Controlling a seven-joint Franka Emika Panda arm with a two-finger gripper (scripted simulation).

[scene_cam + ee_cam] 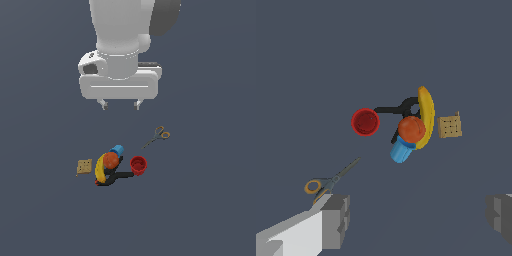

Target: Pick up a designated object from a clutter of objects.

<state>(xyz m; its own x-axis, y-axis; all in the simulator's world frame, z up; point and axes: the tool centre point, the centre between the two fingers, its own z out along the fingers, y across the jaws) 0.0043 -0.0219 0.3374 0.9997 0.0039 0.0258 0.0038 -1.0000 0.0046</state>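
Red plastic cup (138, 165), small and round with a ribbed rim, stands mouth-up on the dark tabletop (210, 210) at the edge of the clutter, on the exterior view's right of the pile. The gripper (120, 104) hangs well above it with its 2 fingers spread wide and nothing between them. In the exterior view the cup sits below the gripper and a little to that view's right of its midline, so the coming move looks to me like a small sideways shift and then a straight descent. Being round, the cup offers no long axis to line up with. Its nearest neighbour is the black-handled tool (119, 176), whose handle seems to reach the cup's side; the orange ball (110, 160), yellow banana (100, 169) and small blue cylinder (118, 150) cluster just beyond. The orange-handled scissors (157, 136) and tan square cracker (84, 166) lie apart.
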